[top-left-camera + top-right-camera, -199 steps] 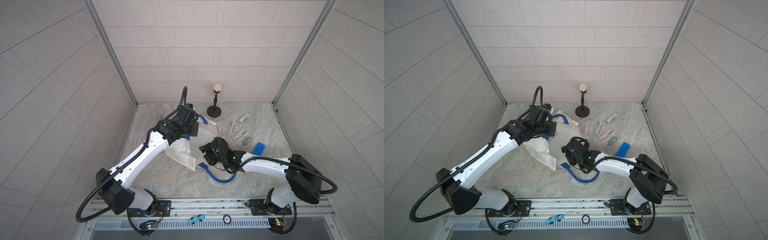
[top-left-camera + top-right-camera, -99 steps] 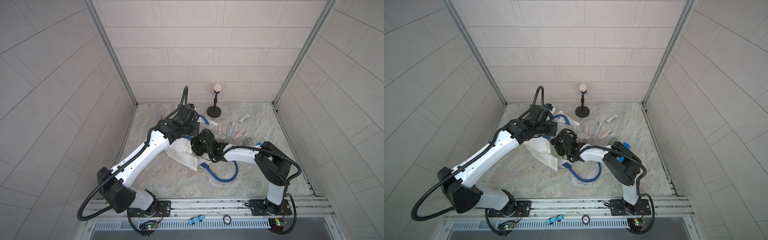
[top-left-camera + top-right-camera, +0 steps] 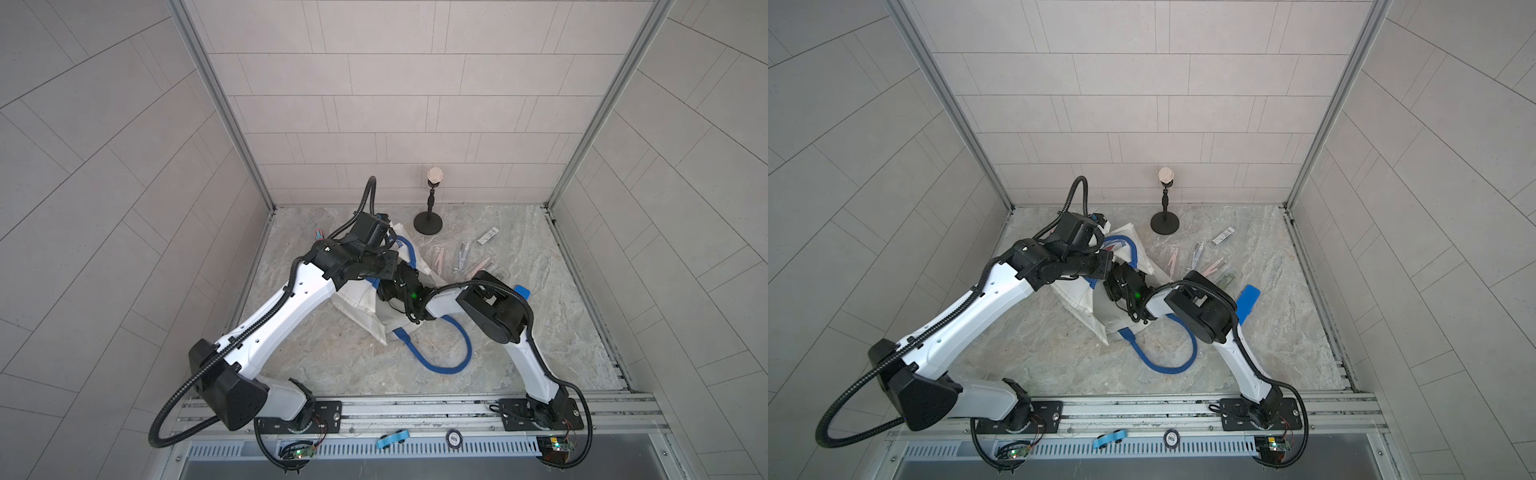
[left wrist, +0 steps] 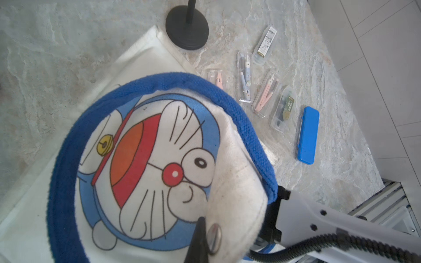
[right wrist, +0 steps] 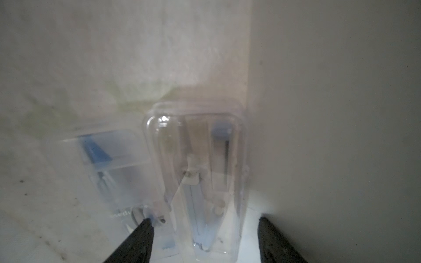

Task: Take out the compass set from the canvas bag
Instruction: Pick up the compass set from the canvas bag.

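The white canvas bag (image 3: 360, 302) (image 3: 1077, 300) lies on the marble table, its cat print (image 4: 148, 159) facing up. My left gripper (image 4: 205, 225) is shut on the bag's rim beside the metal snap (image 4: 215, 234), holding the mouth up. My right wrist (image 3: 409, 291) reaches into that mouth, and its fingers are hidden in both top views. Inside the bag, my right gripper (image 5: 205, 222) is open, one finger on each side of a clear-cased compass set (image 5: 200, 177), without touching it. A second clear case (image 5: 109, 164) lies beside it.
Several compass cases (image 3: 463, 257) (image 4: 243, 77) and a blue case (image 3: 523, 291) (image 4: 307, 134) lie on the table to the right of the bag. A black stand (image 3: 429, 216) rises behind them. A blue strap (image 3: 449, 357) loops toward the front.
My right arm has swung left, and its wrist has gone into the bag's mouth. Its jaws have opened wider. My left gripper has kept hold of the rim.
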Available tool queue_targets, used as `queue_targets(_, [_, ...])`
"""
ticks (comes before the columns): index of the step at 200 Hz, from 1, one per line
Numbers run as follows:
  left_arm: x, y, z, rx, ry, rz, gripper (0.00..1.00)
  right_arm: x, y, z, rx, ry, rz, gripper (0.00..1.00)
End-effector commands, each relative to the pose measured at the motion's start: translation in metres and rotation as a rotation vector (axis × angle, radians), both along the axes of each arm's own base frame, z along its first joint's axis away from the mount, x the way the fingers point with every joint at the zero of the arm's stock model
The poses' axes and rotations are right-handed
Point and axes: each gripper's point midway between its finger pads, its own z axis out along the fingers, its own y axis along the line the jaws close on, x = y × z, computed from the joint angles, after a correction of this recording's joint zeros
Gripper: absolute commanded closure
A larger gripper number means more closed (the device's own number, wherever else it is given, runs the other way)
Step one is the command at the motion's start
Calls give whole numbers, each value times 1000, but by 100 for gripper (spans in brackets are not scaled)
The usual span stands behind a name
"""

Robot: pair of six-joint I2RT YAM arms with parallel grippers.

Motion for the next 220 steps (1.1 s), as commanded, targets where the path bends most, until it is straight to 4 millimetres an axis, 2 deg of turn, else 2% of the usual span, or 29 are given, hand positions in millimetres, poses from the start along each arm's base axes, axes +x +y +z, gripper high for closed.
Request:
queue_targets(1, [-35,-26,37,-159,18,-110,100,9,-6,0,95,-26,-76,25])
queue_targets(13, [-45,-30,40,-184,32,-123,100,11,-9,6,126,-69,-99,24])
queue_targets(33, [-50,-16,31,-140,28,-101,100,17,-6,31,202,-192,-115,26])
queue_targets(50, [-42,-7,26,-138,26,-75,100,17,4,46,240,-240,-93,29])
queue_targets(76, [-28,-6,30,-167,22,-57,100,14,24,67,282,-306,-34,33])
queue_targets(127, [-10,-4,29,-153,14,-53,100,1,37,94,338,-365,10,43])
queue_targets(153, [-4,-1,30,-157,8,-39,100,-13,48,93,323,-346,43,46])
queue_targets(174, [0,3,32,-166,5,-26,100,-19,54,77,277,-305,58,46])
queue_targets(194, [3,3,32,-177,4,-18,100,-13,52,56,242,-255,29,48])
queue_targets(220, [4,0,31,-192,13,-15,100,-3,53,35,179,-190,5,44])
